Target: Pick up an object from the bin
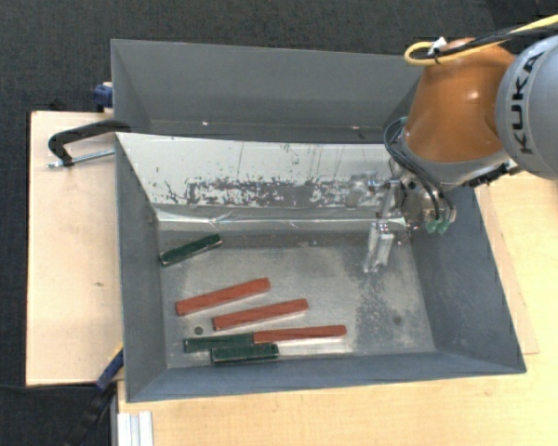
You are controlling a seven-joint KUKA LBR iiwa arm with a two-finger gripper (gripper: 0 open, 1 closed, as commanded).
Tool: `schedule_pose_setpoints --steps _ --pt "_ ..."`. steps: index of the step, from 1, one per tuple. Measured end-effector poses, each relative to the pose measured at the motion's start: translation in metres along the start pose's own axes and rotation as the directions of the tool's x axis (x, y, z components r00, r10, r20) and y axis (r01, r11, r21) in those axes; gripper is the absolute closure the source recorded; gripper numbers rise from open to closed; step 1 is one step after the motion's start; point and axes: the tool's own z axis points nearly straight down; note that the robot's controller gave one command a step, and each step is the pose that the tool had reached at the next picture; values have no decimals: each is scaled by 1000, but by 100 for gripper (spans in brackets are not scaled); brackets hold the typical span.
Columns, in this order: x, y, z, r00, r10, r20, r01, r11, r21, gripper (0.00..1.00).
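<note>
End effector (379, 252) hangs over bare floor in the right half of the bin (465, 291); open or closed, I cannot tell. Nearest thing, a red-brown stick (260, 314), lies apart to its left and nearer the front, long axis running left-right, slightly tilted

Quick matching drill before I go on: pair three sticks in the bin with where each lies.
Things:
1 lone green stick
2 top red stick
3 bottom red stick

Places:
A lowest of the three in the view, beside the dark sticks
B highest in the view, far left
C left of centre, between the other two

Pairs: 1-B, 2-C, 3-A
</note>
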Motion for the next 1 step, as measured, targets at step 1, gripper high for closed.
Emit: schedule_pose_setpoints --steps 1 --pt "16 26 69 1000 1 -3 -1 1000 -1 0"
